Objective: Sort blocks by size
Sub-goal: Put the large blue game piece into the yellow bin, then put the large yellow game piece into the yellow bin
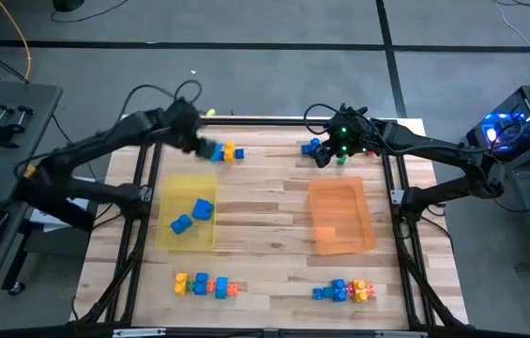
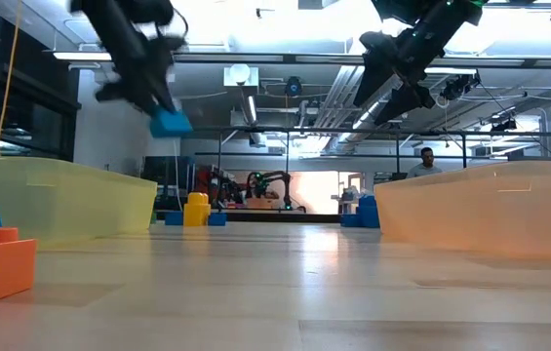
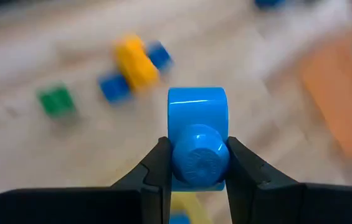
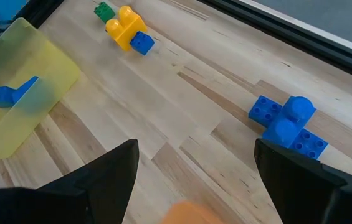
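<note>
Your left gripper (image 3: 197,163) has its fingers (image 3: 154,171) closed on a large blue block (image 3: 197,134) and carries it above the desk (image 1: 265,202), near the little cluster of a yellow block (image 1: 229,151) and small blue ones at about twelve o'clock of the yellow tray (image 1: 166,235). So you are mid-transfer, I'd judge (two blue blocks (image 1: 192,214) already lie in that tray). Next, swing toward six o'clock over the tray and release. Your right gripper (image 1: 325,155) hangs with fingers spread over the blue pieces (image 4: 288,124) beyond the orange tray (image 1: 340,218).
</note>
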